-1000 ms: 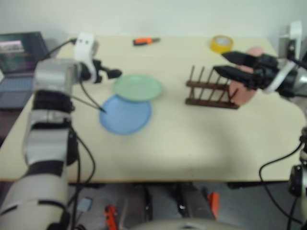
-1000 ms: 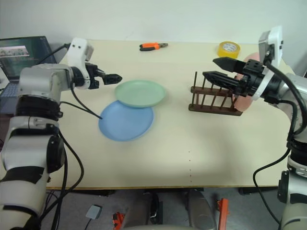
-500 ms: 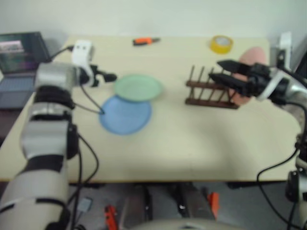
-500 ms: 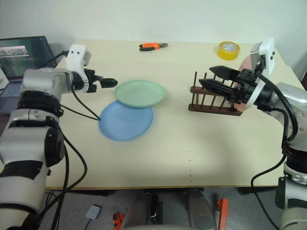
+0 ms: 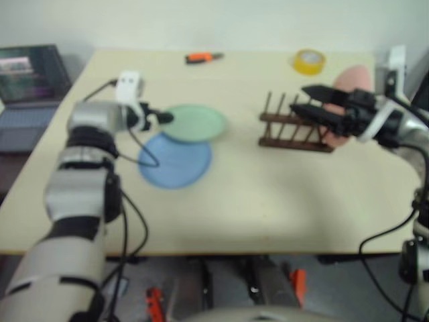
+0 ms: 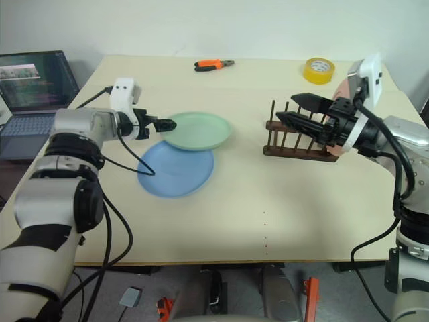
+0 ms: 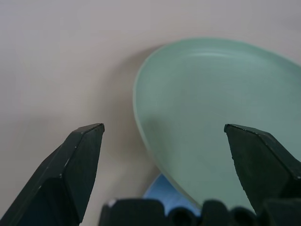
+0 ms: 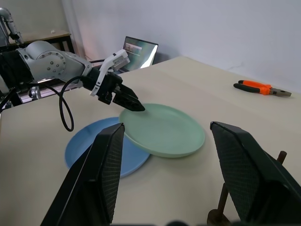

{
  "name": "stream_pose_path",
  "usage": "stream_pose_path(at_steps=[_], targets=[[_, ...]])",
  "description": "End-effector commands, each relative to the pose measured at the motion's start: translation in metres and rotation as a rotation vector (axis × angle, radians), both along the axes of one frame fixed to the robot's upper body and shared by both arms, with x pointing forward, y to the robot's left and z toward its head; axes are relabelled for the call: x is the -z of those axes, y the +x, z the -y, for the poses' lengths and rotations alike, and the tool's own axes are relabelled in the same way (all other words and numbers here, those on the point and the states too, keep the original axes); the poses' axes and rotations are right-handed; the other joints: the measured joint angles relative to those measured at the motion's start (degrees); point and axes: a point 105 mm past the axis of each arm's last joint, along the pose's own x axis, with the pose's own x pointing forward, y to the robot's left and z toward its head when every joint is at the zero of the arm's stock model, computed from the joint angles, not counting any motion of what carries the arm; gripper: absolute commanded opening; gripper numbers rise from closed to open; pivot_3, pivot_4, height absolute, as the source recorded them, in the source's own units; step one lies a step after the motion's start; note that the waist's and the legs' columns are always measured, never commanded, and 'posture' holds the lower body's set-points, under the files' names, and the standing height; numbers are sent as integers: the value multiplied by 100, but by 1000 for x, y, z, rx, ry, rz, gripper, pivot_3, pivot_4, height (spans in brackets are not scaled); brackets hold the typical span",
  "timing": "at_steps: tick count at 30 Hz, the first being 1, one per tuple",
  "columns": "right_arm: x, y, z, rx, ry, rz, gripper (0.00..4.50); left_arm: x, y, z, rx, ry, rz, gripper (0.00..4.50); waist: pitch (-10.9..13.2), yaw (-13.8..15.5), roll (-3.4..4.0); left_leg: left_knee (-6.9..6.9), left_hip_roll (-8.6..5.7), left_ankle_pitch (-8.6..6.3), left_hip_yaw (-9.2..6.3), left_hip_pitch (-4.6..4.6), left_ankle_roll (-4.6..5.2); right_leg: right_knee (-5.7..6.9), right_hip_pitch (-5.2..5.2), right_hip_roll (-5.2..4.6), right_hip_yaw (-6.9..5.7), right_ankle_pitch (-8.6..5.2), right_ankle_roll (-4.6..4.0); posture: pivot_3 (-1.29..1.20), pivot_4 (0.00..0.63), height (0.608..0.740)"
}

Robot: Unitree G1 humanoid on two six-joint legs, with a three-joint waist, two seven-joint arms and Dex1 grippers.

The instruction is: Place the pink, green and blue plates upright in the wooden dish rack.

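- The left gripper (image 6: 167, 124) is seen at the near-left rim of the green plate (image 6: 199, 130), its fingers spread wide and empty, with the rim lying between them in the left wrist view.
- The green plate is shown flat on the table (image 6: 268, 201), its edge overlapping the blue plate (image 6: 175, 169), which lies just under and nearer the robot.
- The rim is met edge-on, so one finger would have to pass above it and one below; whether a fingertip already touches the plate cannot be told from these views.
- The left arm is judged the nearer for both flat plates; the rack (image 6: 298, 137) stands well apart to the right.
- The right gripper (image 6: 295, 111) is held level over the rack, its fingers parted and nothing seen between them.
- The pink plate (image 5: 345, 107) appears behind that gripper, at the rack's far end; it seems to be standing upright, though it is largely hidden.
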Motion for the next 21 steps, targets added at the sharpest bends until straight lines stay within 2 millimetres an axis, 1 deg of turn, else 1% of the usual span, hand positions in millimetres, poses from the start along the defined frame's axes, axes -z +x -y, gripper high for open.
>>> stream_pose_path(at_steps=[1,4,6,7,8,11,12,13,18,21], targets=[[-12,-7,-2,-13,4,50,3151,-7,2,-2,-11,-3,35,4500,0,4,0,0,0,0,0,0,0,0,0,0,0,0,0,0,150,740],[-12,-6,-3,-12,4,50,3151,-5,3,0,-10,-10,33,4500,0,10,-1,1,-1,0,-1,0,0,0,1,0,0,1,1,0,150,740],[-12,-6,-3,-12,4,50,3196,-4,3,0,-8,-6,34,4136,0,8,-1,1,-1,0,0,0,0,0,1,0,0,1,1,0,150,740],[-12,-6,-3,-10,6,50,3196,-4,3,1,-4,-2,34,3888,0,8,-1,1,-1,0,0,0,0,0,0,0,0,1,1,0,150,740],[-12,-6,-2,-10,9,51,3196,-4,3,2,-1,0,34,3546,0,8,-1,1,0,0,0,0,0,0,0,0,0,1,1,0,150,740],[-12,-6,-2,-6,10,50,3196,-3,3,3,0,-1,31,2477,0,8,-1,1,0,0,-1,0,0,0,1,0,-1,1,1,0,150,740],[-12,-6,-2,-5,10,50,3196,-3,3,3,-1,1,31,2006,0,8,-1,1,0,0,0,0,0,0,1,0,0,1,1,0,150,740],[-12,-6,-2,-5,10,51,3196,-3,3,3,-3,2,31,1769,0,8,-1,1,-1,0,0,0,0,0,1,0,0,1,1,0,150,740],[-12,-5,-2,-2,11,51,3196,-4,4,2,-8,2,37,20,0,7,-1,1,0,0,0,0,0,0,0,0,0,1,1,0,150,740],[-12,-5,-2,-2,13,51,3196,-5,5,1,-14,5,42,20,-1,6,-1,2,-1,0,0,0,0,1,1,0,0,1,1,0,150,740]])
